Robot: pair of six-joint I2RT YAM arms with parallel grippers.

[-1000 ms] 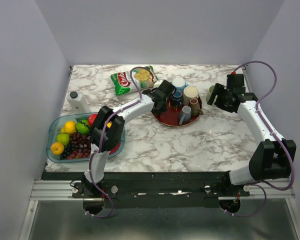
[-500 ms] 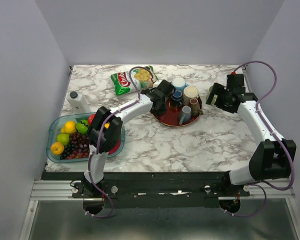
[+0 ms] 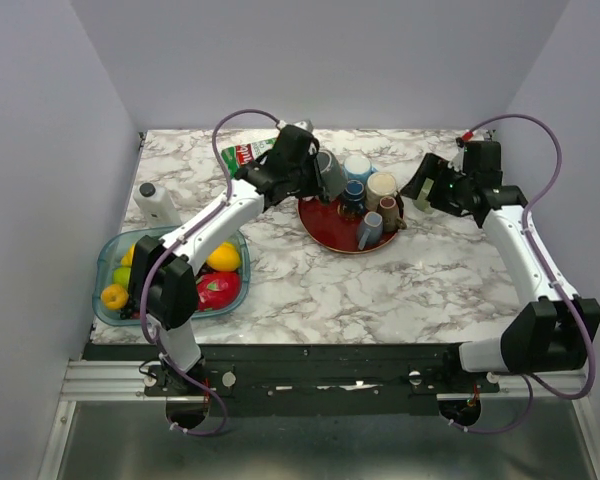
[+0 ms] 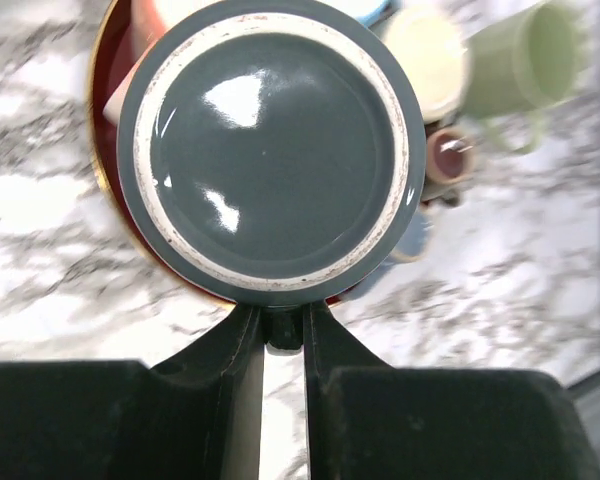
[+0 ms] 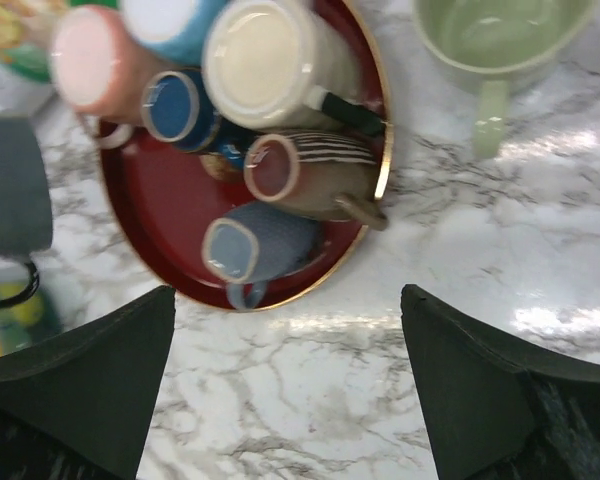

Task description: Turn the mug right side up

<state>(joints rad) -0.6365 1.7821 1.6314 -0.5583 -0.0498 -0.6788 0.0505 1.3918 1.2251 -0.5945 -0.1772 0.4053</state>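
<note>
Marble table (image 3: 310, 290) below, the left gripper (image 4: 282, 332) pinches narrow on the handle of the grey mug (image 4: 270, 150), held base-to-wrist above the red tray (image 3: 325, 230), so I judge we're mid-flip: next, pass it to the right gripper (image 5: 288, 300), which hangs wide open.

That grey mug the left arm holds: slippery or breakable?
Probably slippery: the grey mug shows bright glare on its glaze. Likely rigid and breakable, looking ceramic. Pinched only at its handle by the left tool, it may swing.
</note>
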